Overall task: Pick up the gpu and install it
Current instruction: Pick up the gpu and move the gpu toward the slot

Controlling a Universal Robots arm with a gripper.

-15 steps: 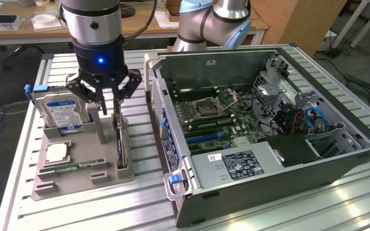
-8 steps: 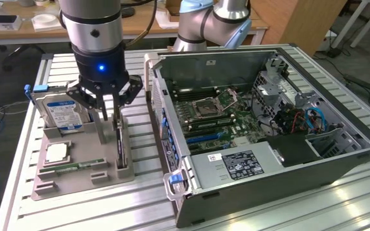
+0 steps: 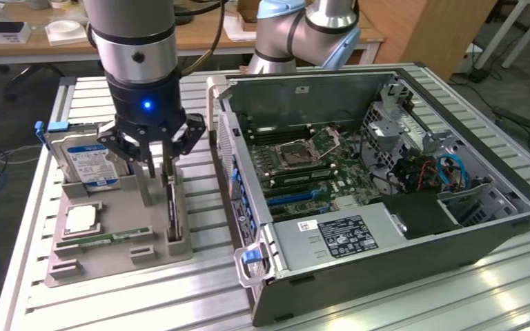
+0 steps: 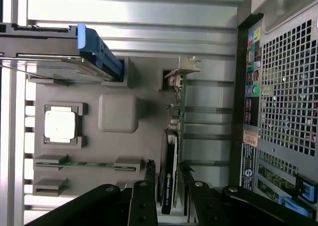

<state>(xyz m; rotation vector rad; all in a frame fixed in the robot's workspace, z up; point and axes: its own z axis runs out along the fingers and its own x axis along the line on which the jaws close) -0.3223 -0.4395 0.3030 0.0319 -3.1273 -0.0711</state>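
Observation:
The gpu [image 3: 170, 207] stands on edge in a slot of the grey holder tray [image 3: 108, 256], a thin dark card. In the wrist view the gpu [image 4: 171, 136] runs lengthwise, with its pale bracket [image 4: 184, 67] at the far end. My gripper [image 3: 159, 176] has come down over the card's upper edge. Its two fingers straddle the card, one on each side, with a narrow gap to each face. My gripper [image 4: 168, 170] is open around the black end of the card. The card still sits in its slot.
The tray also holds a silver hard drive [image 3: 85, 162] with a blue label, a CPU [image 3: 81, 218] and a green memory stick [image 3: 108, 238]. The open PC case [image 3: 375, 179] lies at the exterior view's right, motherboard [image 3: 311, 172] exposed. A second arm [image 3: 302, 34] stands behind.

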